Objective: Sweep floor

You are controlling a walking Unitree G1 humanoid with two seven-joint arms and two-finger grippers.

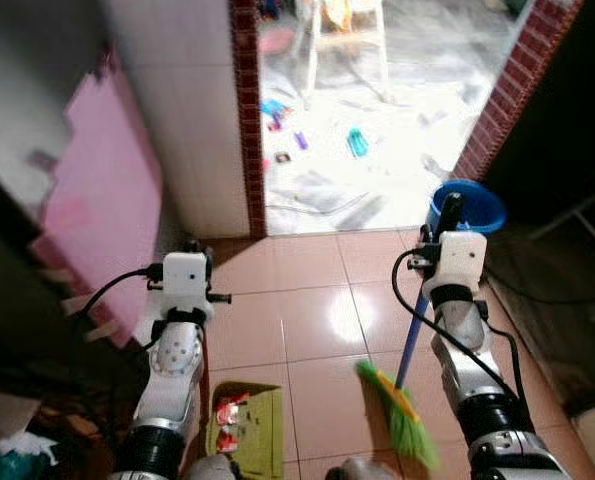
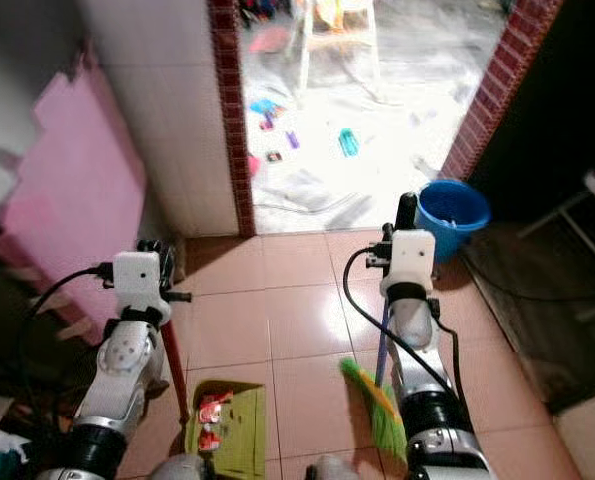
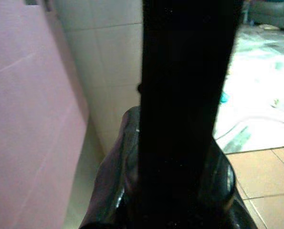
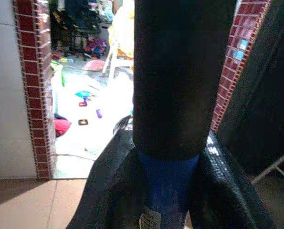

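A broom (image 1: 402, 400) with a blue shaft and green bristles is pinched in the right claw (image 1: 447, 222); a red-handled dustpan (image 1: 247, 428) is pinched in the left claw (image 1: 193, 250).

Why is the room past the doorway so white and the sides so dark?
Left eye view: the floor beyond the doorway is washed out by bright light, the tile shows glare, and the edges stay shadowy. Both wrist views: a close black handle blocks the middle.
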